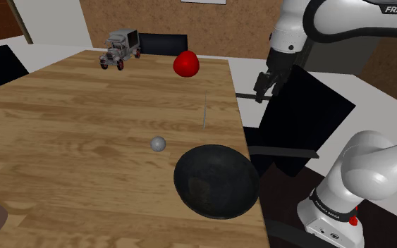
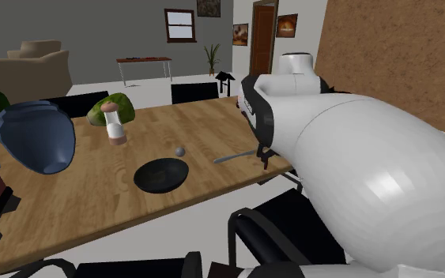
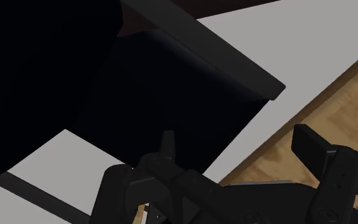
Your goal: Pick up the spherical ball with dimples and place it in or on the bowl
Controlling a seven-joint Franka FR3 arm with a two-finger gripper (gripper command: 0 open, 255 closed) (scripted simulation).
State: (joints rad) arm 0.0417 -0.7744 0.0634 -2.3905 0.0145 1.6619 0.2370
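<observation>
The gripper (image 1: 263, 90) is open and holds nothing. It hangs at the upper right of the shoulder view, above a black chair (image 1: 309, 116) beside the table (image 1: 63, 127). The small grey ball (image 1: 159, 144) lies near the frame's middle, up and left of the dark bowl (image 1: 216, 180), not touching it. I think a finger that touches the ball first could make it roll away.
</observation>
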